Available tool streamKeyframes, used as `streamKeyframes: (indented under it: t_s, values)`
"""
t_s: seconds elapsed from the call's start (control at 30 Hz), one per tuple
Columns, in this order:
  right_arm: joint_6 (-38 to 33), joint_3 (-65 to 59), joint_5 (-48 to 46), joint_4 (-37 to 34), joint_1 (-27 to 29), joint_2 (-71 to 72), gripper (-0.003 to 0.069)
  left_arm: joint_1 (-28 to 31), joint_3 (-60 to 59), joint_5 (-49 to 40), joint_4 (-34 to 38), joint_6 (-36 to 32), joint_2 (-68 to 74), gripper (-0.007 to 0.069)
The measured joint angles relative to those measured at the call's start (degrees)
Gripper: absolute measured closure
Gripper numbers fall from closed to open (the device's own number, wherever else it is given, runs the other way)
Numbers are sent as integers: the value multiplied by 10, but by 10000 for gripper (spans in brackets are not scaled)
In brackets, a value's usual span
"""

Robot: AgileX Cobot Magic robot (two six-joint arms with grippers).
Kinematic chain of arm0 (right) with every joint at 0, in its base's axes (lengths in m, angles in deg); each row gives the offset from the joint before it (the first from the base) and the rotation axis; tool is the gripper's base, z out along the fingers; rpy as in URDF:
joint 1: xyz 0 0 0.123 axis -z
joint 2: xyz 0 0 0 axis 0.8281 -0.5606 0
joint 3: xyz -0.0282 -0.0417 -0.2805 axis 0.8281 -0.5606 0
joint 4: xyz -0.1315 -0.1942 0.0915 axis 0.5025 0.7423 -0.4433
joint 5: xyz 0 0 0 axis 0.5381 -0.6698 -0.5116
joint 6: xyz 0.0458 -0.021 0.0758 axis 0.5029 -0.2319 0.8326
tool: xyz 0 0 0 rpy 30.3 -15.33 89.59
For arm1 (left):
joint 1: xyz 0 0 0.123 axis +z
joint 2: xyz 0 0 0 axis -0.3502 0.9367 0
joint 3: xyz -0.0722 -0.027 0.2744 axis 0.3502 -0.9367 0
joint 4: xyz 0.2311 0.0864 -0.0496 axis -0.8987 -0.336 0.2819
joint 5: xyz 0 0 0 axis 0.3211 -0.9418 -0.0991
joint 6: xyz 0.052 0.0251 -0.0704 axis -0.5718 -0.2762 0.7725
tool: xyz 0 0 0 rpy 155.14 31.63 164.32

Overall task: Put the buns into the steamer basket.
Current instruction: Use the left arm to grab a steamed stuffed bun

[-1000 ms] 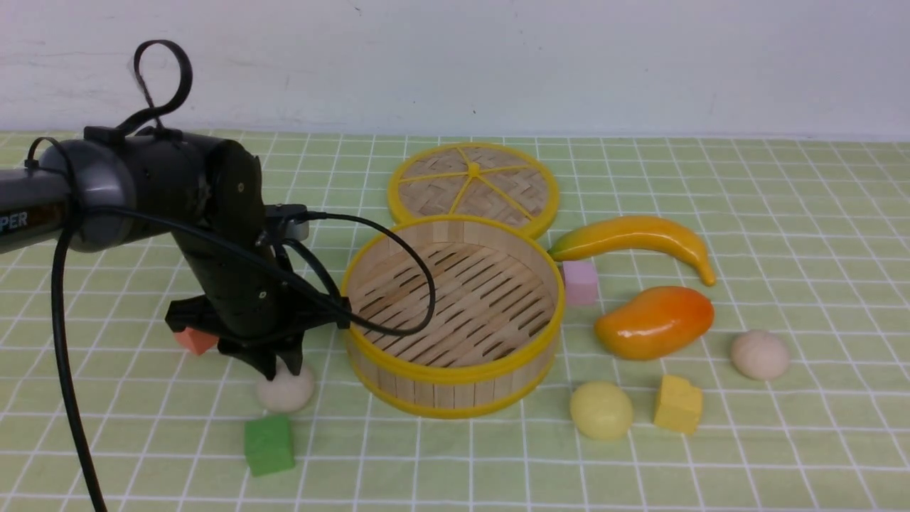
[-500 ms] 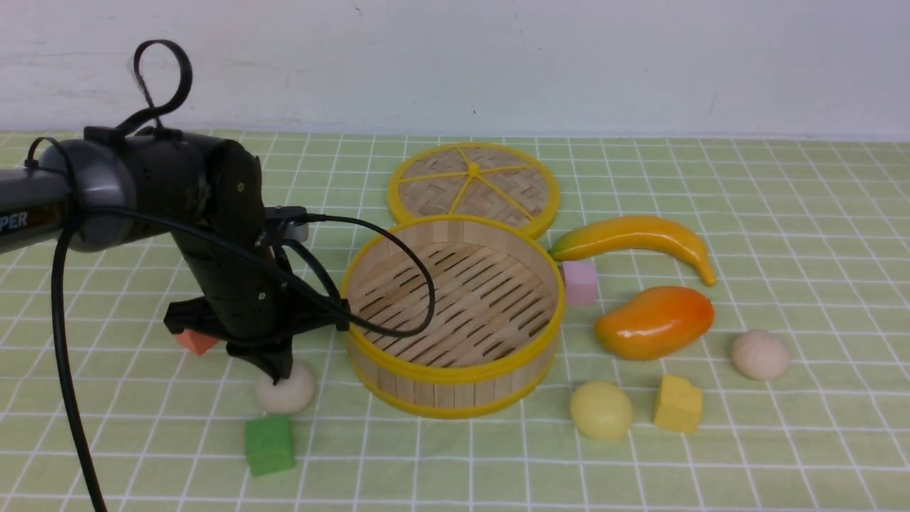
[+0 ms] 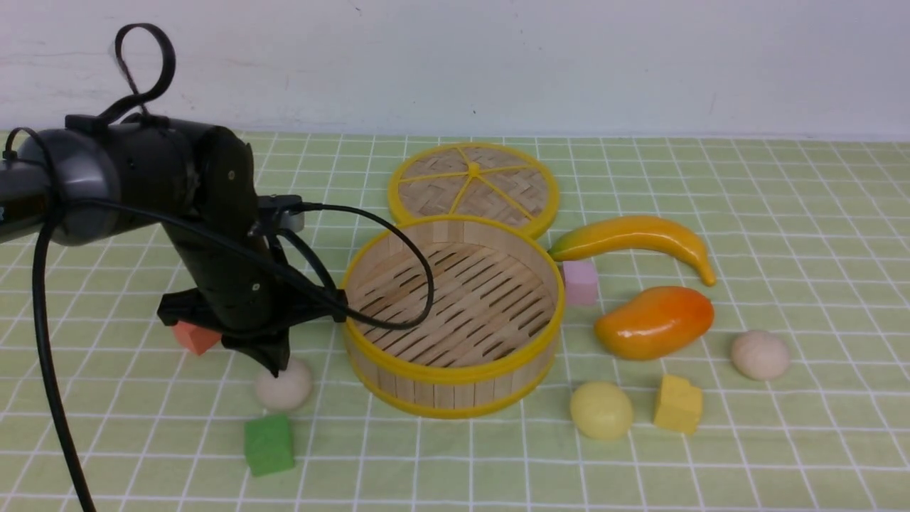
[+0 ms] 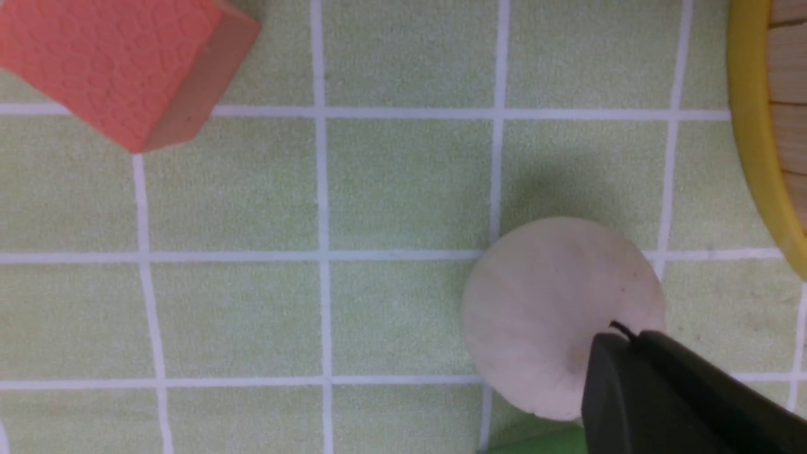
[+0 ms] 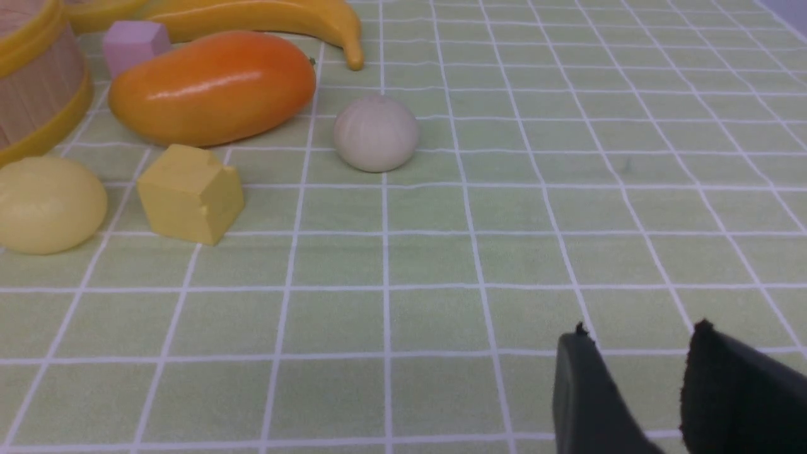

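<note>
An off-white bun [image 3: 284, 387] [image 4: 548, 309] lies on the cloth left of the steamer basket [image 3: 441, 395] [image 4: 750, 126]. My left gripper [image 3: 276, 366] [image 4: 621, 337] hangs just over the bun's top with its jaws pressed together and nothing between them; the bun is not held. The basket is empty. A pale yellow bun [image 3: 601, 410] [image 5: 47, 205] and another off-white bun [image 3: 759, 354] [image 5: 375, 133] sit on the cloth to the basket's right. My right gripper [image 5: 640, 334] is open over bare cloth, well short of those buns.
A green cube [image 3: 269, 444] lies just in front of the left bun and a red cube [image 3: 193, 338] behind the left arm. The woven lid [image 3: 473, 186], banana [image 3: 633, 238], mango [image 3: 654, 321], pink cube [image 3: 580, 281] and yellow cube [image 3: 677, 404] lie around the basket.
The left gripper's jaws closed without taking the bun, and the arm has lifted slightly. The bun stays on the cloth. Nothing has moved on the right side.
</note>
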Motion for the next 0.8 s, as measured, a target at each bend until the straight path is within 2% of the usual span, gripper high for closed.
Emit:
streamKeyframes:
  t_s: [0.5,0.6,0.8]
  values:
    - [0,0,0,0,0,0,420,0,0,-3,-4,0,0,627]
    - [0,0,0,0,0,0,420,0,0,-3,-10,0,0,603]
    - [0,0,0,0,0,0,420,0,0,-2,-20,0,0,478]
